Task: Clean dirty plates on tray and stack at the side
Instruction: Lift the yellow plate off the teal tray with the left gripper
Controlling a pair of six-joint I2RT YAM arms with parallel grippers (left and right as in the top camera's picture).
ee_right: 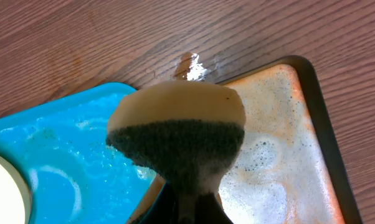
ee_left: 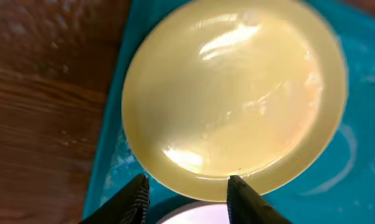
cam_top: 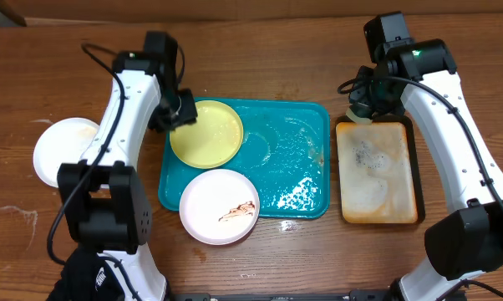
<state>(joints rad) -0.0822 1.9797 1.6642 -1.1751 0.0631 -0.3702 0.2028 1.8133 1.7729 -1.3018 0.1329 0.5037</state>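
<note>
Plates: glossy yellow-green plate [cam_top: 205,134] is sitting in the far-left corner of teal plastic tray [cam_top: 297,167], smeared white plate [cam_top: 220,206] is overhanging its near rim, clean-looking white plate [cam_top: 55,150] is lying on wooden table [cam_top: 318,259], left of tray. Left tool [ee_left: 187,182] is hovering at yellow rim, fingers spread. Right tool [cam_top: 362,111] is pinching foamy dark-faced sponge [ee_right: 178,140] over soapy cream tray [ee_right: 281,155].

Teal tray [cam_top: 289,146] w/ white suds [cam_top: 300,194]; pale yellow plate [cam_top: 205,134] at 10 o'clock, white plate [cam_top: 220,206] w/ brown smear at 7; sponge [ee_right: 178,134] tan over dark green.
</note>
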